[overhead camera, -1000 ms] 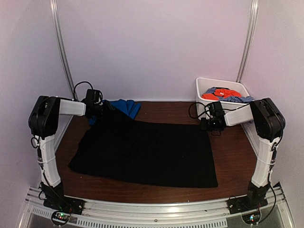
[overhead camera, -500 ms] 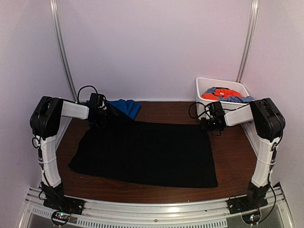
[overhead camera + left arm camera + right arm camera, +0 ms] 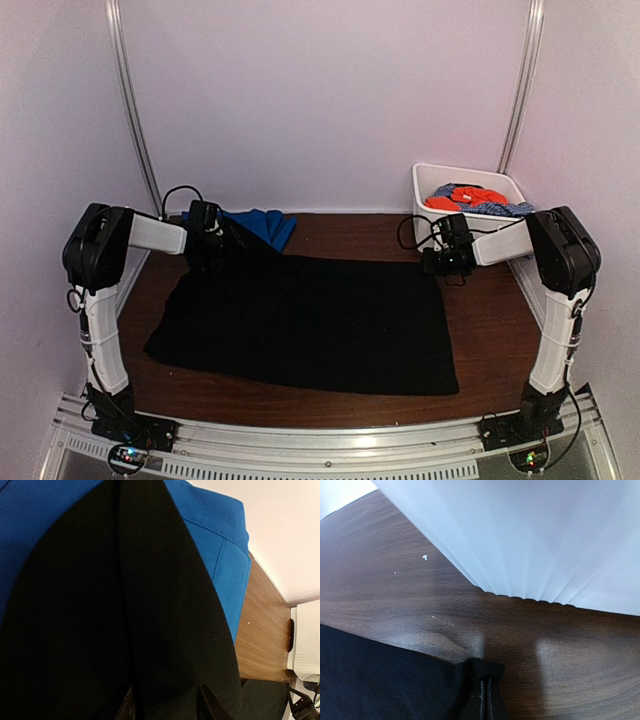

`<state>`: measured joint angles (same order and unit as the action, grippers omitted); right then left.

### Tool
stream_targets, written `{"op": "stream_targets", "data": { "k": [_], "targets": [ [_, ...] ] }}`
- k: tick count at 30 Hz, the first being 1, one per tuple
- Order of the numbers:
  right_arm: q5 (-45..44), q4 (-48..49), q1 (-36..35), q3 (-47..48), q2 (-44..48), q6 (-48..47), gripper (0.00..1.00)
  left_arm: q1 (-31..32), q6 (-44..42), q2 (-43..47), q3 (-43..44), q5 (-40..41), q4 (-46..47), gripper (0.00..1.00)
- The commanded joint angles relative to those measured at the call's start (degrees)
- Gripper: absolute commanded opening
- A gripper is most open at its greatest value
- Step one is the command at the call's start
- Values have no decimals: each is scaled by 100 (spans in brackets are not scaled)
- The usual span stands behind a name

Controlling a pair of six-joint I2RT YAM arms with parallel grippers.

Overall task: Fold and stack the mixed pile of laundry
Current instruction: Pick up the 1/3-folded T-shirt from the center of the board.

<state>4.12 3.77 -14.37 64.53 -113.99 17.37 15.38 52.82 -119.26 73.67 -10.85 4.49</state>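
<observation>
Left claw [image 3: 213, 243] sits at the far-left corner of the large plain black cloth garment [image 3: 310, 320], its fingers [image 3: 207, 705] either side of a raised ridge of that cloth; whether they pinch it I cannot tell; just behind lies the bright royal-blue cloth garment [image 3: 265, 225]; the black garment is spread flat over the brown wooden surface [image 3: 490, 320]; right claw [image 3: 447, 262] is closed tight on its far-right corner; beyond stands the white rectangular plastic tub [image 3: 425, 190], holding the orange-red garment [image 3: 470, 200] and the blue-white speckled garment [image 3: 500, 209].
</observation>
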Motion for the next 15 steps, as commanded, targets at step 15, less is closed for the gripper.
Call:
{"op": "stream_targets", "data": {
  "k": [15],
  "targets": [
    [98,237,31,-99,288,100,0,28,12,-290,651,-293,534,23]
  ]
}}
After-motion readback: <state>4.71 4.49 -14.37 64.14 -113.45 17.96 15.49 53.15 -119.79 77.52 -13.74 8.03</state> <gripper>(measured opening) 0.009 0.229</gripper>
